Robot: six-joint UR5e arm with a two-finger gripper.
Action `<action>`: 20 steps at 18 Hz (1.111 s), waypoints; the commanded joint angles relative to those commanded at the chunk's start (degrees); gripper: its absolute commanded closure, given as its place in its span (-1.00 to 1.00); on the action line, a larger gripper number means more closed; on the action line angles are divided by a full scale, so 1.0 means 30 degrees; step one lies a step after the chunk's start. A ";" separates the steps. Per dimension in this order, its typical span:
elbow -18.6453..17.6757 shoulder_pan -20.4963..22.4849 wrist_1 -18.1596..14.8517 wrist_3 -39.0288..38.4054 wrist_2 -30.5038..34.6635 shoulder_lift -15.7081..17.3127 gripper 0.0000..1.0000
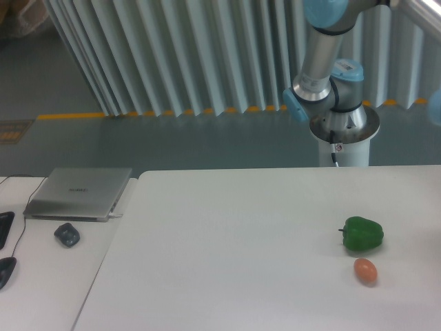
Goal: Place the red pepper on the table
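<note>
step: red pepper & end effector both out of frame; grip state unknowable | table (227, 241) holds green pepper (362, 233), egg-shaped thing (366, 270) | next: prob lower pepper onto bare table, clear of them

A robotics lab: an arm (324, 62) on a white pedestal (342, 141) behind a white desk (227, 241), yellow floor tape (76, 115), a pleated screen (207, 48), a closed laptop (79, 193).

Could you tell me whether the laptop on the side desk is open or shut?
Shut: the laptop lies flat, its lid closed, no screen showing.
</note>
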 joint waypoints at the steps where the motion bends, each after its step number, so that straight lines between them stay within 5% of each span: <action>1: -0.0177 -0.0647 -0.0029 -0.0029 0.0794 -0.0116 0.78; 5: -0.0560 -0.2525 0.0058 -0.0263 0.3785 -0.0905 0.77; 9: -0.0063 -0.2997 0.0147 -0.1142 0.4141 -0.1697 0.59; 12: 0.0406 -0.3318 0.0147 -0.1319 0.4141 -0.2284 0.17; 15: 0.0436 -0.3319 0.0147 -0.1260 0.4112 -0.2344 -0.02; 20: 0.0671 -0.3319 0.0147 -0.1144 0.4112 -0.2432 -1.00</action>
